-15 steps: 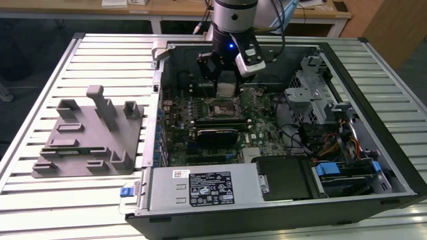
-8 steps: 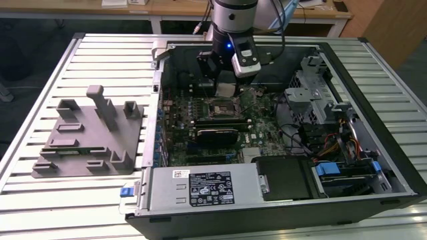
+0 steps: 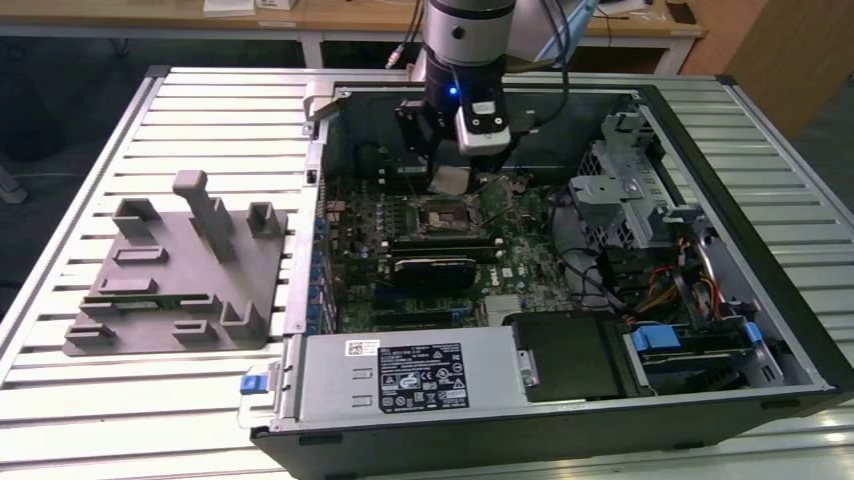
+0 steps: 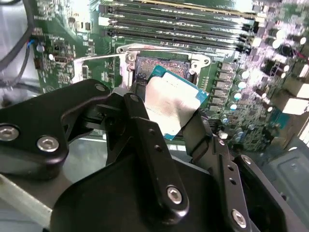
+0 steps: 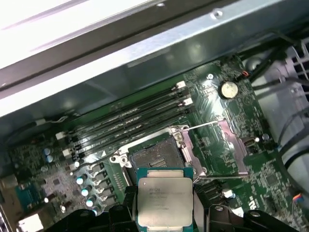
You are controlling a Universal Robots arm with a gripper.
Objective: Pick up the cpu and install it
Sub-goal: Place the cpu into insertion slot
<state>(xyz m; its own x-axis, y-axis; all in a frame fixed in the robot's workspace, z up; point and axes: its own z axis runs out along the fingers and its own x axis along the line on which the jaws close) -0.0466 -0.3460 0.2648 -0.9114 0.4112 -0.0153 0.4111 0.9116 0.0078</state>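
- Exterior view: the gripper (image 3: pixel 451 176) hangs inside the open computer case (image 3: pixel 747 250), carrying the cpu (image 3: pixel 450 181) at its tip. The chip is just above the motherboard, close to the socket (image 3: pixel 441 215), and not seated. The grey fixture tray (image 3: pixel 174 270) sits well apart, on the exterior view's left.
- Second wrist view: the fingers (image 4: pixel 145 123) are clenched on two opposite edges of the cpu (image 4: pixel 171 104). The chip is tilted and clear of the socket beneath.
- First wrist view: the cpu (image 5: pixel 164 200) is held just short of the open socket (image 5: pixel 154 157), with the retention frame (image 5: pixel 227 140) swung aside.
- Judgement: the chip is light, stiff and flat, and its smooth metal lid is probably slippery. The underside contacts and socket pins are likely fragile, so an edge grip suits it.
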